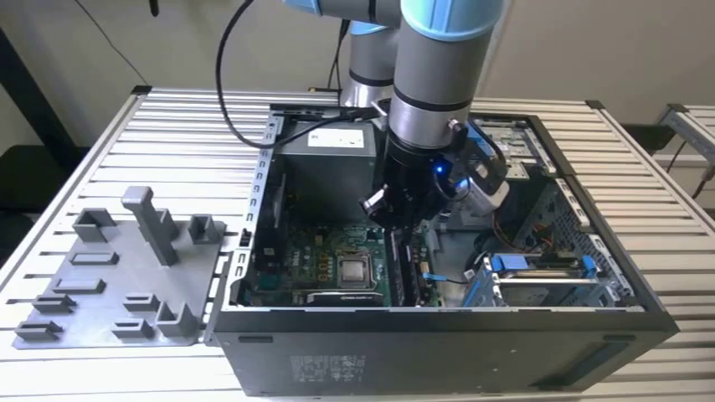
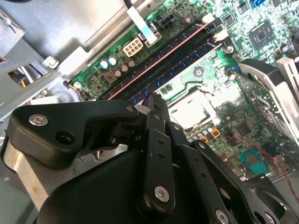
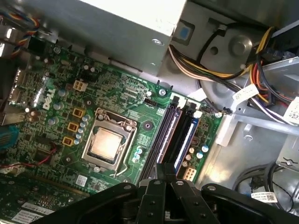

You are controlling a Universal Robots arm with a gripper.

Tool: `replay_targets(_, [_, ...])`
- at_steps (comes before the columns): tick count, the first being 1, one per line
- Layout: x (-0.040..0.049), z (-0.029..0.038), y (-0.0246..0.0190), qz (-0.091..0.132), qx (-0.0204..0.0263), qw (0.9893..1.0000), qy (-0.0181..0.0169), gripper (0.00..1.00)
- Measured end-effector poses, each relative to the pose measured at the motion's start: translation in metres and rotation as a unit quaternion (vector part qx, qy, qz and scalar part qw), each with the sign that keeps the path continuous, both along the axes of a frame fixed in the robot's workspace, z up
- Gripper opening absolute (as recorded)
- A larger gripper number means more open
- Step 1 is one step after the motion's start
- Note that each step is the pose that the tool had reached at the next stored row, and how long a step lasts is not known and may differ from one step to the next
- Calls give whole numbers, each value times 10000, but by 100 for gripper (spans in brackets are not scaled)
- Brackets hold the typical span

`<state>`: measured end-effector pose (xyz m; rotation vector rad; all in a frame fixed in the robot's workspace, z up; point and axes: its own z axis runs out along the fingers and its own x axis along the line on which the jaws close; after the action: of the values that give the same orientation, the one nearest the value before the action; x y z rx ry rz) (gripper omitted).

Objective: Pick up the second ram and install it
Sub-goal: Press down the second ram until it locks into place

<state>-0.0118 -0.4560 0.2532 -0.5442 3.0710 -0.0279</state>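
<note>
Hand (image 3: 161,175) fingers together, inside open case (image 1: 625,289), just above memory slots (image 3: 175,133); power supply (image 1: 324,155) close behind.

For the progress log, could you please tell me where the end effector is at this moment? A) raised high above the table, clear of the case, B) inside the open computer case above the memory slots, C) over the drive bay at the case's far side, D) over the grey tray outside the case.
B: in the exterior view the end effector reaches down into the open computer case, and in the first wrist view it sits right above the memory slots beside the processor.
</note>
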Motion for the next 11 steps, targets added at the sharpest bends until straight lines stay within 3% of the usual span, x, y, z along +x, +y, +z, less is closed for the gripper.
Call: replay_targets(11, [0, 0, 0, 448, 0, 9990, 0, 11])
